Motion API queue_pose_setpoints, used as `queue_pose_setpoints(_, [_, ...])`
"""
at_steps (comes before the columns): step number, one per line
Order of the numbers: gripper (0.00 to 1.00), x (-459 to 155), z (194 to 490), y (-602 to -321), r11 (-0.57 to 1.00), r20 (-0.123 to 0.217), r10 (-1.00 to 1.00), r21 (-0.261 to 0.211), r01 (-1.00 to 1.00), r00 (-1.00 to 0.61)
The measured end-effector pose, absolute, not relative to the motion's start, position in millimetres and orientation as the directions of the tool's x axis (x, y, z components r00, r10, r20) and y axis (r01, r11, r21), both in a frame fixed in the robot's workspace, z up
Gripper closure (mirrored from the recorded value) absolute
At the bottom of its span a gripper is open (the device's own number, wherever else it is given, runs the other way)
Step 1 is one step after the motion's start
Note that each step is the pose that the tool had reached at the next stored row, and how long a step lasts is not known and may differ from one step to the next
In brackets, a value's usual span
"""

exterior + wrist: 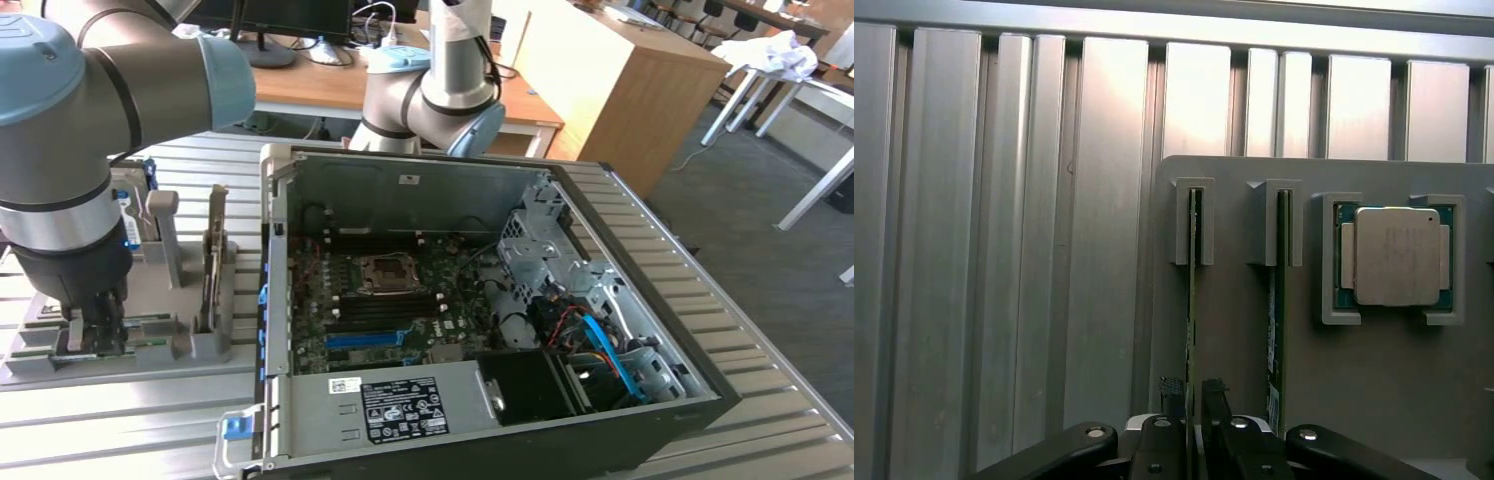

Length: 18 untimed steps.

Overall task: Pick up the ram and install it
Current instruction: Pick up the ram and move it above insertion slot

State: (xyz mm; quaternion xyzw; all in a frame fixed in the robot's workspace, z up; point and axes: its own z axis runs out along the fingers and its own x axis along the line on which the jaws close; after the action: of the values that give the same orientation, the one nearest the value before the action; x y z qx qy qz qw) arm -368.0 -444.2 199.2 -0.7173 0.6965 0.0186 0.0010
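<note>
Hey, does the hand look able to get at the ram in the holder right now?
Probably yes. The hand is right at the ram standing in its holder, lined up along its exposed edge, with nothing between them. The second stick beside it stands apart.

Thin green ram (1192,300), on edge

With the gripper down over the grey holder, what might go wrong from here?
1. The gripper straddles the thin green ram stick standing edge-up in the grey slotted holder; a tilted pull could jam it in its end slot.
2. A second green stick stands in the neighbouring slot and might get knocked.
</note>
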Motion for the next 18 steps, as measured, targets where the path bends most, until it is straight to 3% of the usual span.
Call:
queue_pose_setpoints(12, [0.79,-368.0,199.2,-444.2,-0.03,-0.028,-0.999,0.024,-0.999,0.029])
queue_pose_setpoints(14, [0.87,-368.0,199.2,-444.2,-0.03,-0.028,-0.999,0.025,-0.999,0.029])
queue_pose_setpoints(18, [0.89,-368.0,199.2,-444.2,-0.03,-0.028,-0.999,0.025,-0.999,0.029])
